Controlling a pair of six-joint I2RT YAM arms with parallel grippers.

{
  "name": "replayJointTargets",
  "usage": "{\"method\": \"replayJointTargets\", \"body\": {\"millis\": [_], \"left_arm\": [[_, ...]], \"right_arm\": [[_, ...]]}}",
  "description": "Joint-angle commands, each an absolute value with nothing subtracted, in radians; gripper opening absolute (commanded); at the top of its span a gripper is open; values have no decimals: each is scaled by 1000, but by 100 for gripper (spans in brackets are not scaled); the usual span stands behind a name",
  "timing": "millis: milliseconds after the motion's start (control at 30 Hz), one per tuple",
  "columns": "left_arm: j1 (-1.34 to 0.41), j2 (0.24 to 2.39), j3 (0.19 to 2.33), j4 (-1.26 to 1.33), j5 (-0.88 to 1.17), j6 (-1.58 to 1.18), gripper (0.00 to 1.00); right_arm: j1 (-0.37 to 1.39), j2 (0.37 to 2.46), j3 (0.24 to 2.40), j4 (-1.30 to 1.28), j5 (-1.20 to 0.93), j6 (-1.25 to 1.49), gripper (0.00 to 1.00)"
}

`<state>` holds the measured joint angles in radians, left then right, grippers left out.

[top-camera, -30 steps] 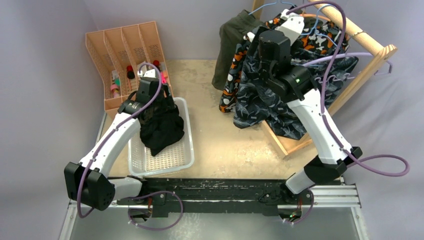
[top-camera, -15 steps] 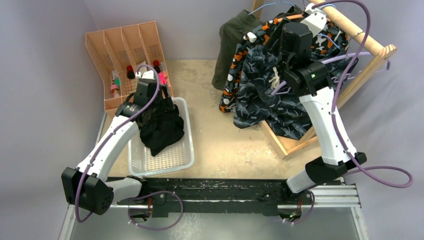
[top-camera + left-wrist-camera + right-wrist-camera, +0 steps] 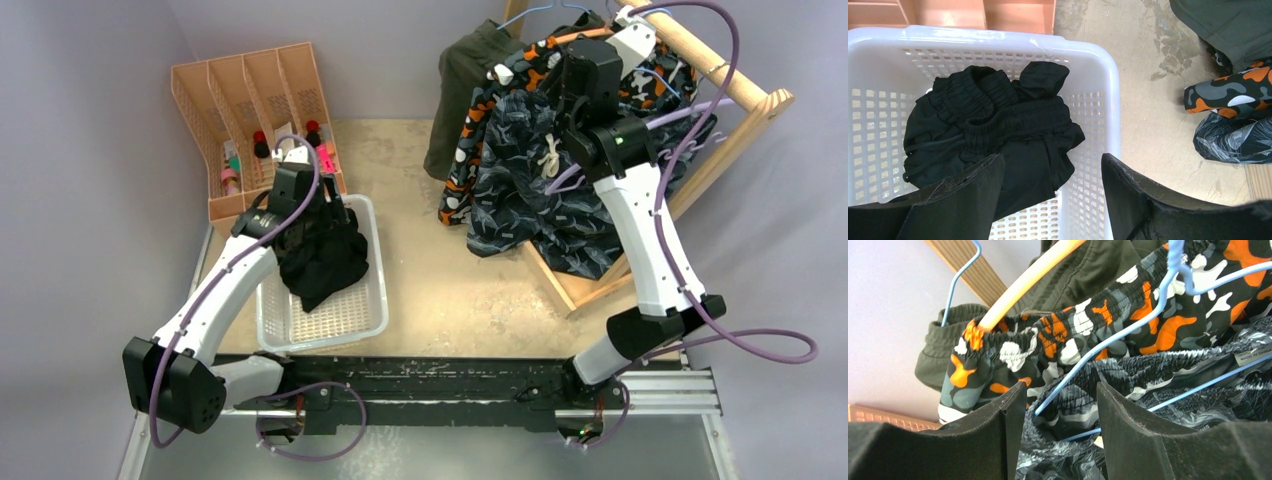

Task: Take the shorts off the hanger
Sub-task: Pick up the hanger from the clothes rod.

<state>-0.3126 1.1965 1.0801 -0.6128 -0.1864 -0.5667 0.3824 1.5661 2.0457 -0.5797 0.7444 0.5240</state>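
Note:
The black shorts (image 3: 320, 256) lie crumpled in the white basket (image 3: 370, 315); they also show in the left wrist view (image 3: 988, 130). My left gripper (image 3: 1053, 175) is open and empty just above them. On the wooden rack (image 3: 745, 95) hang the olive green shorts (image 3: 462, 70), the orange-black-white camouflage shorts (image 3: 1083, 335) on an orange hanger (image 3: 1023, 282), and the dark blue-grey camouflage shorts (image 3: 520, 195) on a blue wire hanger (image 3: 1128, 330). My right gripper (image 3: 1060, 395) is open, its jaws on either side of the blue-grey waistband (image 3: 1128, 372) and the hanger wire.
An orange divided organiser (image 3: 250, 110) with small bottles stands at the back left, behind the basket. The rack's wooden base (image 3: 580, 290) lies on the table at the right. Purple cables (image 3: 700, 20) loop over the rack top.
My right gripper moved from the front of the hanging shorts up and right to the hanger tops, then settled slightly lower. The left arm barely moved.

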Motion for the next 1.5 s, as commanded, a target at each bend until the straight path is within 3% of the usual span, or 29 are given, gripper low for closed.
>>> {"method": "replayJointTargets", "body": {"millis": [0,233,667,1133,1467], "left_arm": [[-312,1173,1064,-561,-170,-599,70],[-312,1160,1045,-552,-165,-614,70],[-313,1170,1066,-576,-190,-603,68],[-312,1188,1086,-569,-176,-610,68],[-312,1194,1101,-579,-169,-606,67]], "right_arm": [[334,1538,2047,-496,709,538,56],[306,1563,2073,-475,691,533,51],[304,1448,1945,-379,675,518,0],[305,1412,2017,-351,630,481,0],[305,1336,1995,-419,406,501,0]]}}
